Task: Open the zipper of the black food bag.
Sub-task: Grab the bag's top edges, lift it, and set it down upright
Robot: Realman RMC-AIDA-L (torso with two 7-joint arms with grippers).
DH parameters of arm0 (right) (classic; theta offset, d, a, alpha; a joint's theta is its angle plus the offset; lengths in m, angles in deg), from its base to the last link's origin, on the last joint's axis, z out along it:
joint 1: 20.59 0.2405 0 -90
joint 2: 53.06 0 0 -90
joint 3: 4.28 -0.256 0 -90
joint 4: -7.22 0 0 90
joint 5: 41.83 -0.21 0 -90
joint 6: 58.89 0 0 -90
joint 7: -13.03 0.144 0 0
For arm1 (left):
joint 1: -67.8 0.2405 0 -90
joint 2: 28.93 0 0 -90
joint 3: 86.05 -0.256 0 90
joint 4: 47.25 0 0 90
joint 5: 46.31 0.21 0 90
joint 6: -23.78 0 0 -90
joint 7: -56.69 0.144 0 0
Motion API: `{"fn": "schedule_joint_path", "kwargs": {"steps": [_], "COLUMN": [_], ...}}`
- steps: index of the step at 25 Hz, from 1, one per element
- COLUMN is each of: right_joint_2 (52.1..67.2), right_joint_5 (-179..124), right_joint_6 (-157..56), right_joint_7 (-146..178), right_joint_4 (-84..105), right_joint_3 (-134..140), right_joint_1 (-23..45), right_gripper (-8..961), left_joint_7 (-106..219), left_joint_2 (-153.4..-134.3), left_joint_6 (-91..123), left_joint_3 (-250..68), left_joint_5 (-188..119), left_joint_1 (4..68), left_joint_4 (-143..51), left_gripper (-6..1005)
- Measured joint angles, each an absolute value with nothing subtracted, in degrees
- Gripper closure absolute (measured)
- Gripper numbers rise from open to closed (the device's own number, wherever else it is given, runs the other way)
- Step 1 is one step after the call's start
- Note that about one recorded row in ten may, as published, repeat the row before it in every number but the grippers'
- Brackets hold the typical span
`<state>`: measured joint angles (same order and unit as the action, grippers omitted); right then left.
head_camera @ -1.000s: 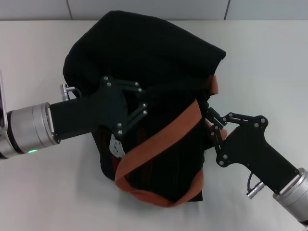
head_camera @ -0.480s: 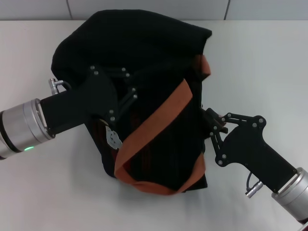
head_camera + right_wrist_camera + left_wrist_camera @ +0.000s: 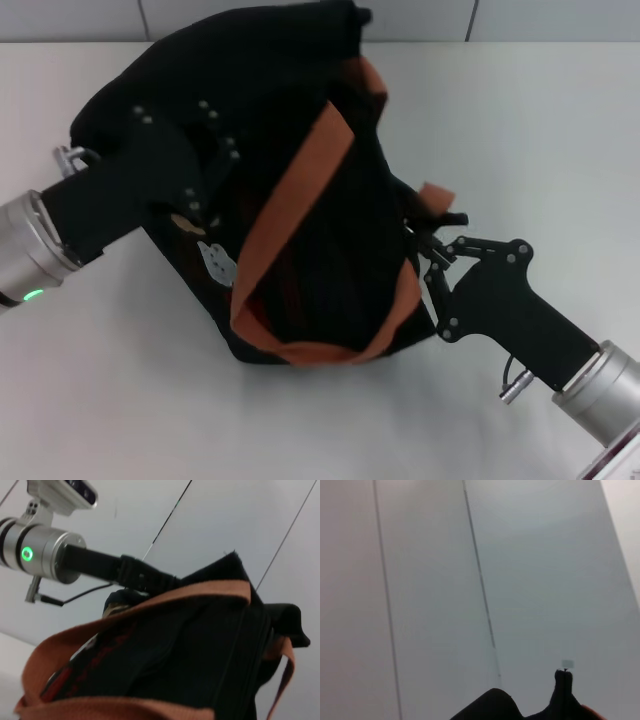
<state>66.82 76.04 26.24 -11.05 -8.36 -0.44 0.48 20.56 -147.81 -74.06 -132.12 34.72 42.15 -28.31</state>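
The black food bag (image 3: 300,110) hangs tilted above the table, its two orange-brown straps (image 3: 290,190) looping across the front. The bear patch (image 3: 215,262) shows low on its left side. My left gripper (image 3: 235,150) is shut on the bag's upper left fabric and holds it up. My right gripper (image 3: 418,240) is pinched shut at the bag's right edge, on the zipper line. The pull tab is hidden by the fingers. In the right wrist view the bag (image 3: 200,650) fills the frame, with my left arm (image 3: 55,557) behind it.
The white table (image 3: 560,130) runs all round the bag, and a grey panelled wall (image 3: 80,15) stands behind it. The left wrist view shows mostly that wall, with a corner of black fabric (image 3: 495,707) at its edge.
My left gripper has pulled the bag up and to the left, tilting it further. The right gripper has stayed near the same spot at the bag's right edge.
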Motion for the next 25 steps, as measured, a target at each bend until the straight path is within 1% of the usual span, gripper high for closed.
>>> {"fn": "schedule_joint_path", "kwargs": {"steps": [18, 23, 25], "right_joint_2": [66.82, 66.81, 66.78], "right_joint_5": [75.8, 75.8, 75.8], "right_joint_6": [25.7, 28.7, 30.6], "right_joint_7": [-10.2, -3.9, 1.0], "right_joint_4": [-7.0, -6.7, -5.7], "right_joint_3": [-2.1, -5.4, -7.2], "right_joint_1": [0.3, 0.1, 0.0], "right_gripper": [903, 899, 861], "left_joint_7": [20.6, 20.6, 21.4], "left_joint_2": [-147.57, -147.57, -147.57], "left_joint_6": [-73.5, -72.6, -71.8], "left_joint_3": [-126.5, -126.5, -126.5], "left_joint_5": [34.6, 34.6, 34.6], "left_joint_1": [43.9, 44.2, 44.3], "left_joint_4": [-28.6, -29.3, -30.8], "left_gripper": [899, 898, 898]}}
